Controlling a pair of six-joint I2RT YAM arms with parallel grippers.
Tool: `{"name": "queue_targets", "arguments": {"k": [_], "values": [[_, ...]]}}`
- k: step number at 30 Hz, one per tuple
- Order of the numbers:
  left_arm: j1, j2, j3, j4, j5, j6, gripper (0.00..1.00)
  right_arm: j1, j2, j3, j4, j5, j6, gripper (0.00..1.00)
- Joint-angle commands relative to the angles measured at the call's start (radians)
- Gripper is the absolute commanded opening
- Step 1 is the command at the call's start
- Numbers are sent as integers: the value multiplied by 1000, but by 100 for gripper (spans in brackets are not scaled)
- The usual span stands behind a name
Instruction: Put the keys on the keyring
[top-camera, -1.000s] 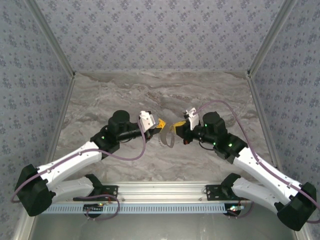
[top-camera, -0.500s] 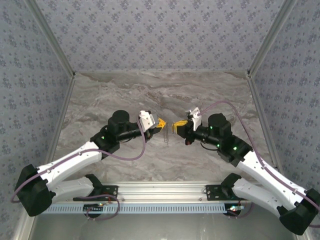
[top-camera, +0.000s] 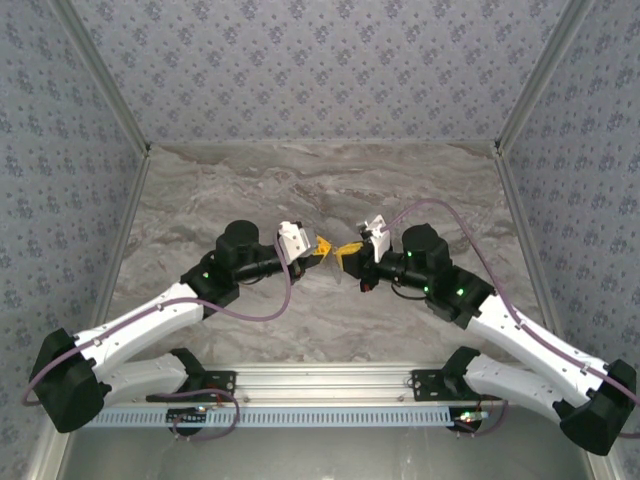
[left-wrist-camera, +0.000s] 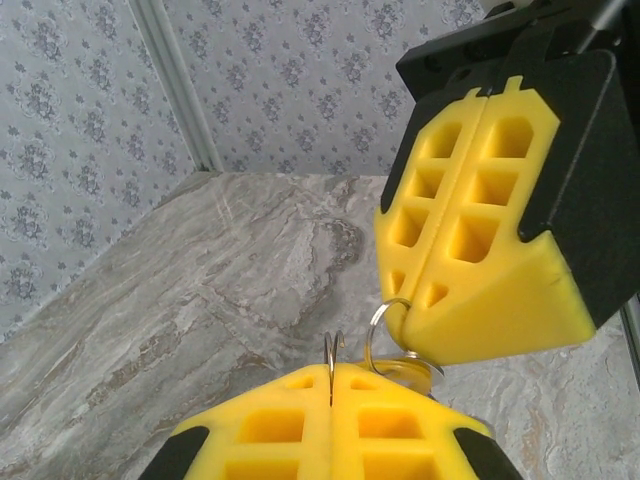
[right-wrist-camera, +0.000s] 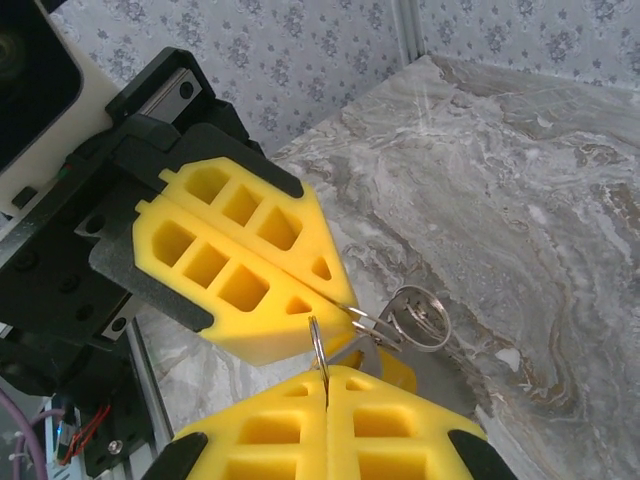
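From where I stand the two arms meet nose to nose over the middle of the grey marble-patterned table (top-camera: 330, 190). The left gripper (top-camera: 322, 246) and the right gripper (top-camera: 350, 252) each have their yellow pads pressed fully together, tips almost touching. Each pincer pinches thin grey wire. The thin dull-grey metal oval loop of the keyring (left-wrist-camera: 333, 352) stands edge-on out of the seam of the left pads; a further curve of grey wire comes out of the right gripper's tip. I take it both hold the keyring, though how the strands join is hard to make out. The tiny silver-grey metal key (left-wrist-camera: 412, 368) hangs just below the right gripper's tip, against the wire and clear of the table; whether it is already threaded on I cannot tell.

The step in hand looks to be working the key along the wire. To do it well, I would say, one pincer should act as a firm anchor while the other moves in small, slow strokes along the line of the loop, not across it; a sideways pull would likely twist the wire out of the soft pads. Neither grip should loosen until the key sits plainly on the loop; a key that small, dropped on the mottled table, would be awkward to pick up.
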Motion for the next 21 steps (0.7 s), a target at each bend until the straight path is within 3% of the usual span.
{"name": "queue_targets", "arguments": {"k": [1,21], "values": [[-8,-32,22,27,15,21,0,5,10,37,2,17,-17,0],[-8,-45,15,22,38,40,0,-39,28,47,1,-7,-34,0]]}}
